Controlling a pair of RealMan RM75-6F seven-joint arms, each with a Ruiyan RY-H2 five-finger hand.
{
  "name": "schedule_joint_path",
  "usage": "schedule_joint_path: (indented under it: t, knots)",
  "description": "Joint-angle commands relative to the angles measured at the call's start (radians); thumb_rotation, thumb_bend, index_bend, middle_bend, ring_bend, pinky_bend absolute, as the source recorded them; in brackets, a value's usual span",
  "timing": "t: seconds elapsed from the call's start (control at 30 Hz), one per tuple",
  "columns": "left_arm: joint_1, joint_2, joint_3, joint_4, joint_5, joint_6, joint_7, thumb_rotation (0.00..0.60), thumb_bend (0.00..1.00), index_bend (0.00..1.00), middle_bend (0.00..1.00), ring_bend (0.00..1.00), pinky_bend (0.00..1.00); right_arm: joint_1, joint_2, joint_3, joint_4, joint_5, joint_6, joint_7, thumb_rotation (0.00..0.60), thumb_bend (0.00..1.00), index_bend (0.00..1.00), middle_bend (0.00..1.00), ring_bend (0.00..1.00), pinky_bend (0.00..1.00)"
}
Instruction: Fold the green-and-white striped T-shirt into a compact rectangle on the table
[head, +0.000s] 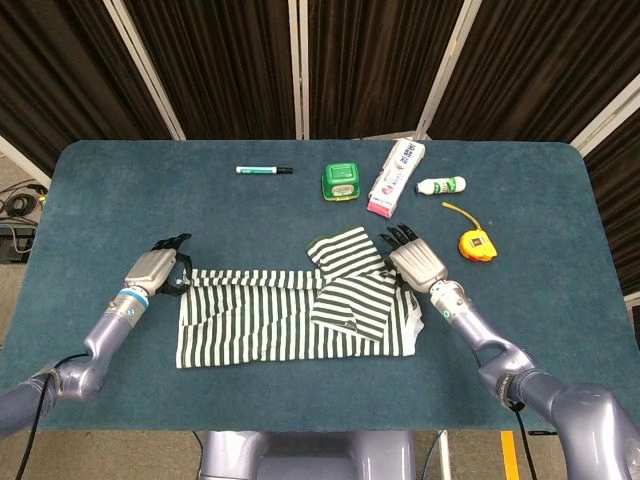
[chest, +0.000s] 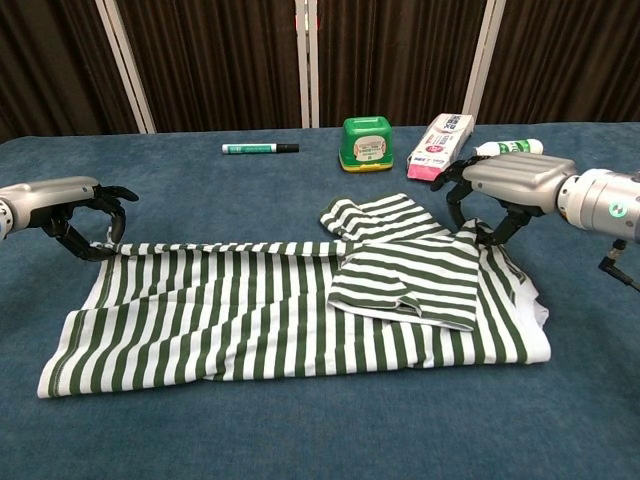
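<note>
- Our T-shirt (chest: 270, 315) lies flat, long axis running left to right across the table (chest: 300, 430).
- Our left hand (chest: 75, 205) pinches its far left corner.
- Our right hand (chest: 495, 190) grips its folded right edge.

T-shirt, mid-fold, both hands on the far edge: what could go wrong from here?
1. The right hand seems to hold only the shirt's upper right edge, where a sleeve lies folded loosely; pulling may undo it.
2. The left hand grips just a corner, so cloth may slip out.
3. The tape measure sits near the right hand; a swing outward might hit it.
</note>
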Motion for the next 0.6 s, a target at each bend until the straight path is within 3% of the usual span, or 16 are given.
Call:
schedule_joint_path:
  t: [0.03, 0.6]
  knots:
    - [-0.002, -0.004, 0.000, 0.006, -0.003, -0.006, 0.005, 0.600, 0.47, 0.75, 0.00, 0.00, 0.00, 0.003, -0.008, -0.002, 0.014, 0.000, -0.002, 0.004, 0.600, 0.42, 0.76, 0.13, 0.00, 0.00]
    - [-0.008, -0.010, -0.013, 0.009, -0.041, -0.015, 0.038, 0.600, 0.47, 0.71, 0.00, 0.00, 0.00, 0.011, -0.031, 0.004, 0.058, 0.008, 0.003, 0.032, 0.600, 0.42, 0.76, 0.13, 0.00, 0.00]
